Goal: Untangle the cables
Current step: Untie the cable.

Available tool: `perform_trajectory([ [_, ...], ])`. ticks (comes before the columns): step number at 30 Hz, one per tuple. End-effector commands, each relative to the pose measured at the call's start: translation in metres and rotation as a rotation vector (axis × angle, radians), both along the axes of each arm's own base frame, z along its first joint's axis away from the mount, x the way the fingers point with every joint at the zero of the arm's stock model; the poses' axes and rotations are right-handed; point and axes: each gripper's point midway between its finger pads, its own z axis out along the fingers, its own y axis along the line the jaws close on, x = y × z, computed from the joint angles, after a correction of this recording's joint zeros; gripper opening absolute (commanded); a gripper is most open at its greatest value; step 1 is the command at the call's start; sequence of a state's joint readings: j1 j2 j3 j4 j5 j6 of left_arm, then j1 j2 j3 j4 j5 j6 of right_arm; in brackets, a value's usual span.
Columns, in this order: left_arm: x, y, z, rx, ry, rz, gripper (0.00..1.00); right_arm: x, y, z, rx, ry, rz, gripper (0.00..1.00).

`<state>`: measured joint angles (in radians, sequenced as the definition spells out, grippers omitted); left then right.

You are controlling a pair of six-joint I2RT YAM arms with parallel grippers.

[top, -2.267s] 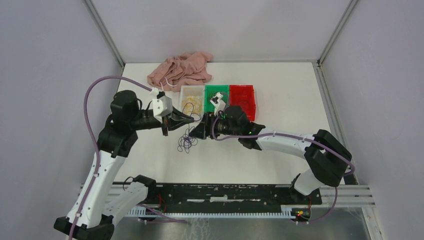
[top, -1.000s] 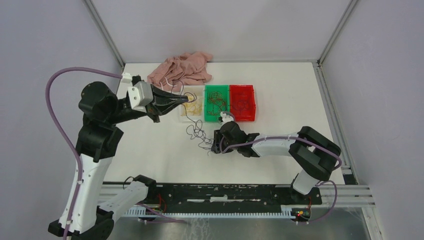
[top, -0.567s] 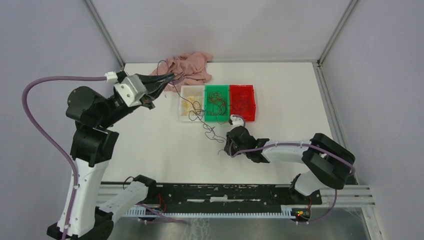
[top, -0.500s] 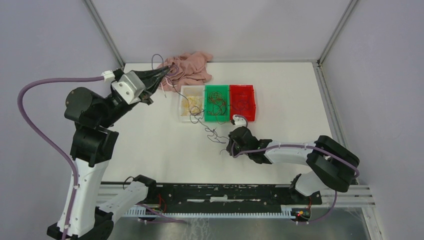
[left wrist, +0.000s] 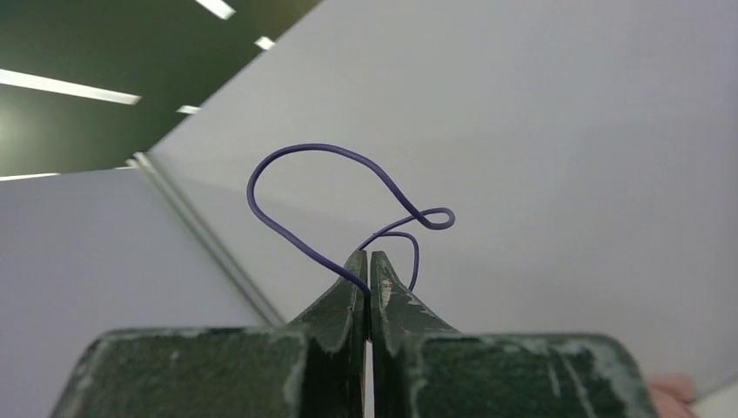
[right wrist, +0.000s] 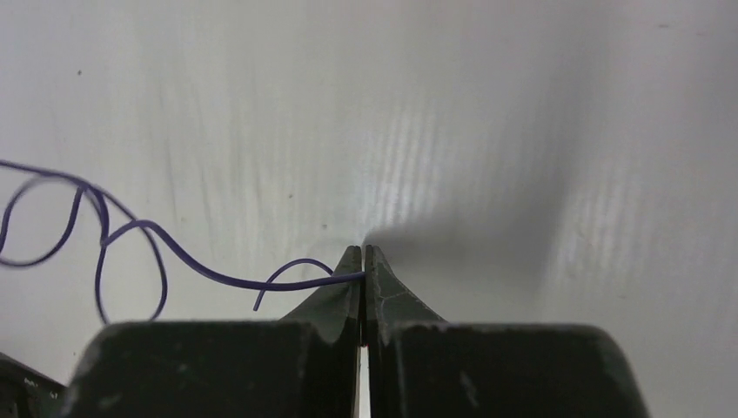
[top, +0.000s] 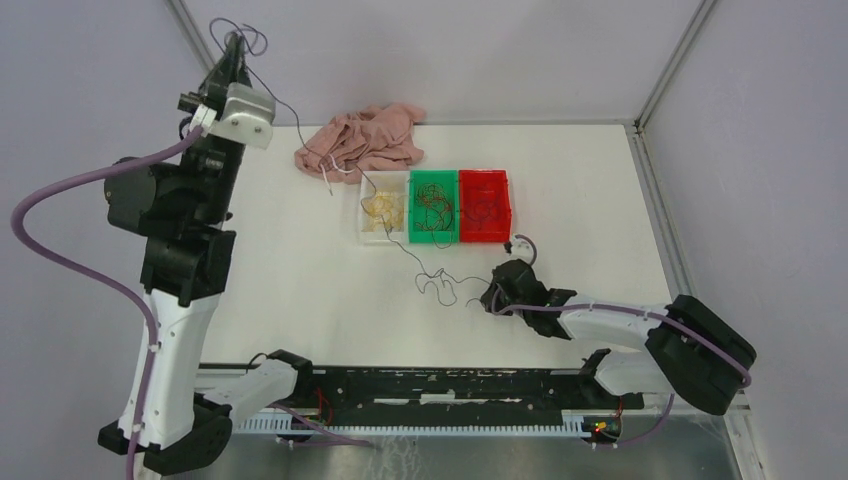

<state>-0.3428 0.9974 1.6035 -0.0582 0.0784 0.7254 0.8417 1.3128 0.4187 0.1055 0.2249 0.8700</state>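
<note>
Left gripper [top: 236, 45], raised high, far left of the green bin [top: 433, 175], pinches a purple cable [top: 440, 285]; right gripper [top: 496, 298], near-right of the bin, clamps its end on the table

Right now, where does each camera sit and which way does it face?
Top external: fixed above and behind the bases, looking down on the table; both arms show.
Left wrist: behind the left end effector, facing up at the enclosure wall; shut fingers pinch the purple cable.
Right wrist: behind the right end effector, facing down at the table; shut fingers pinch purple cable too.
Shared: both wrist views show that cable pinched; the top view shows it strung between them.
</note>
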Motion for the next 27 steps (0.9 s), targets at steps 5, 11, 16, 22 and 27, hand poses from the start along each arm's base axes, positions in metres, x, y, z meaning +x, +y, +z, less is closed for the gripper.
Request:
perform_trajectory([
  [5,-0.023,0.067,0.101,-0.022,-0.378,0.456,0.03,-0.005,-0.059,0.005,-0.063,0.040,-0.261,0.00],
  [11,-0.022,0.068,0.128,-0.086,-0.412,0.440,0.03,-0.006,-0.077,0.017,-0.001,0.048,-0.329,0.00],
  [16,0.007,-0.007,0.052,0.063,-0.104,0.015,0.03,0.006,-0.047,0.055,0.101,-0.040,-0.183,0.00],
  [22,-0.010,-0.086,-0.048,0.148,0.223,-0.479,0.04,0.007,-0.007,0.105,0.175,-0.063,0.030,0.33],
  [27,-0.031,-0.125,-0.103,0.128,0.460,-0.779,0.03,-0.011,0.015,0.119,0.174,0.016,0.244,0.74],
])
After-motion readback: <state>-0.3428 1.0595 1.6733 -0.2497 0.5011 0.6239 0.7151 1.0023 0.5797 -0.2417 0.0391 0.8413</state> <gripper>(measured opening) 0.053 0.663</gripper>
